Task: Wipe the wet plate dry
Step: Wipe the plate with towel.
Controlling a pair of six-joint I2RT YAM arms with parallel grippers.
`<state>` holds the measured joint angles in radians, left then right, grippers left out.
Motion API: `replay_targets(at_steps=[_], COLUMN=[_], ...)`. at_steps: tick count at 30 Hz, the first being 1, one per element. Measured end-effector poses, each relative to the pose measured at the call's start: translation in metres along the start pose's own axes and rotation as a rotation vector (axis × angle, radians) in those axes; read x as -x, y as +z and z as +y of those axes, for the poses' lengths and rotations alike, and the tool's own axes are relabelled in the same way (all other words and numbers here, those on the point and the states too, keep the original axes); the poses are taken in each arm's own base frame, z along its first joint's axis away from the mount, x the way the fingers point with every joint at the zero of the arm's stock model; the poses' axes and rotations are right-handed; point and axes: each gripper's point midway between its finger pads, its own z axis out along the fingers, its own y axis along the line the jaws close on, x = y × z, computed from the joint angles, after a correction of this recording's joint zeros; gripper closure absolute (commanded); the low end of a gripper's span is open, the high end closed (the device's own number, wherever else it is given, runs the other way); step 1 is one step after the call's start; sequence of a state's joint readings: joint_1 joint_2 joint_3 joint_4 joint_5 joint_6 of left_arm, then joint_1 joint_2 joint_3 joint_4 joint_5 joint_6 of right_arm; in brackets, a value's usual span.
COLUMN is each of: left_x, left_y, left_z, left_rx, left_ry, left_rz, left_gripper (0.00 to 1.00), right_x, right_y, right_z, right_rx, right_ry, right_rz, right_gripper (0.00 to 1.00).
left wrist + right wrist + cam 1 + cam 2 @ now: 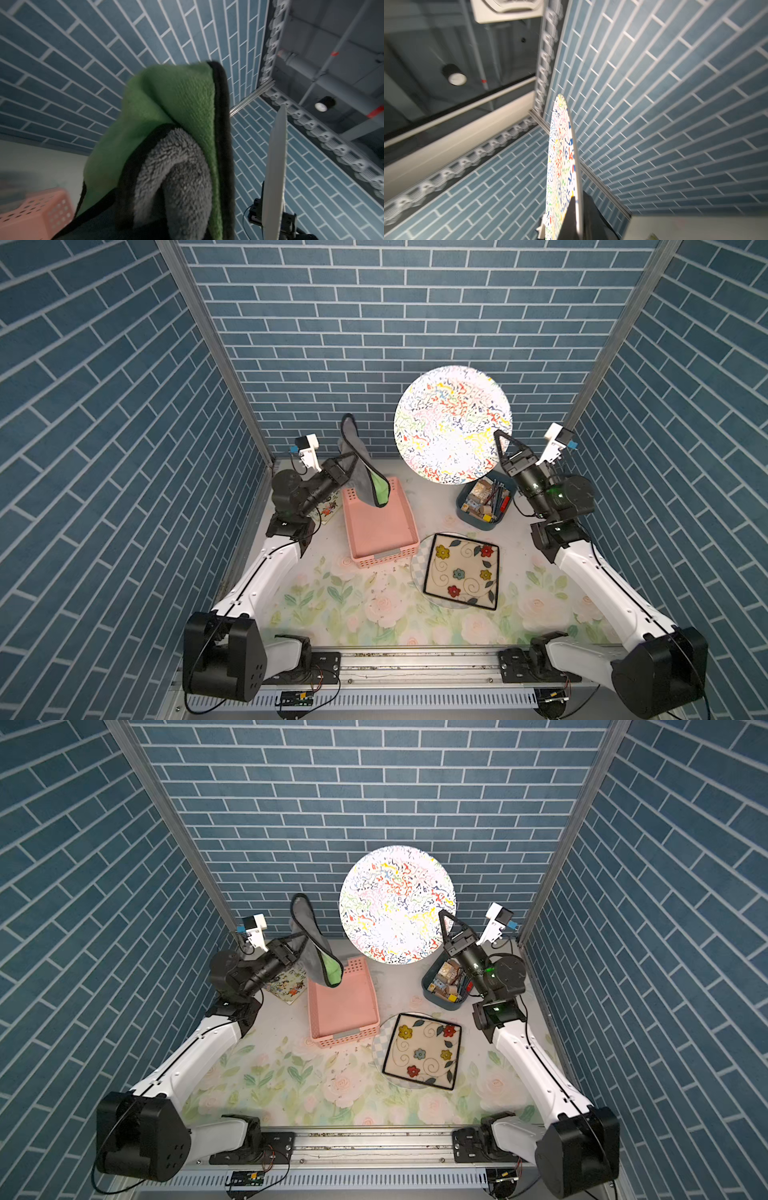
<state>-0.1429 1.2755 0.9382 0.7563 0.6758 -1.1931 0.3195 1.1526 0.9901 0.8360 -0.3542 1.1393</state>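
As I read the cell from left to right, my left arm (266, 568) climbs from its base at the near edge of the table (332, 605), bends at an elbow near the left wall, and turns its wrist toward the middle. The left gripper (341, 467) holds the cloth (360, 456), which is grey on one face, green on the other and black at the hem. The jaws show against its folds in both top views, and the cloth (176, 128) fills the left wrist view; the jaws are pressed together on it. The cloth stands up above the wrist and droops over the far end of the pink basket (380, 531); I cannot tell whether it touches the basket. To the right, apart from the cloth, the round plate (451, 423) with many-coloured squiggles hangs upright in the air above the far middle of the table, patterned face toward the camera head. In the left wrist view the round plate (275, 166) appears edge-on. My right arm (598, 572) mirrors the left, rising from the near right base to an elbow beside the right wall, wrist tilted up and inward. The right gripper (500, 438) pinches the round plate's lower right rim. The right wrist view shows the right gripper (578, 199) with one finger on each face of the round plate (560, 166). Below it on the table stands a blue bin (465, 506) of small items, and nearer me lies a square plate (461, 570) with flowers.
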Motion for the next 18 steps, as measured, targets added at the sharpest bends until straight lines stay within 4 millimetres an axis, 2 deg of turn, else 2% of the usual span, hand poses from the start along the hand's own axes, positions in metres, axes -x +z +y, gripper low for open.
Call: replay_targets(at_steps=[2,4,6,8,9,13,18], left_x=[0.003,0.008,0.012,0.012,0.010,-0.002,-0.015], left_y=[0.005,0.007,0.007,0.005,0.004,0.008,0.022], left_z=[-0.037,-0.077,-0.113,-0.147,-0.157,-0.183,-0.181], left_rx=[-0.154,-0.311,-0.455,-0.598,-0.642,-0.758,-0.785], left_ry=[-0.068,-0.124,-0.163,-0.217,-0.237,-0.318,-0.415], left_rz=[0.005,0.015,0.027,0.052,0.066,0.119,0.148], left_gripper=[1.00,1.00,1.00,1.00,1.00,1.00,1.00], right_x=[0.010,0.015,0.013,0.002,-0.003,-0.034,-0.079], right_y=[0.000,-0.001,0.000,0.005,0.008,0.021,0.035], right_z=[0.031,0.052,0.060,0.056,0.052,0.037,0.053], right_rx=[0.100,0.183,0.234,0.258,0.259,0.252,0.326], right_ry=[0.009,0.026,0.051,0.090,0.107,0.202,0.305], right_rz=[-0.020,-0.028,-0.015,0.020,0.038,0.114,0.208], right_gripper=[1.00,1.00,1.00,1.00,1.00,1.00,1.00])
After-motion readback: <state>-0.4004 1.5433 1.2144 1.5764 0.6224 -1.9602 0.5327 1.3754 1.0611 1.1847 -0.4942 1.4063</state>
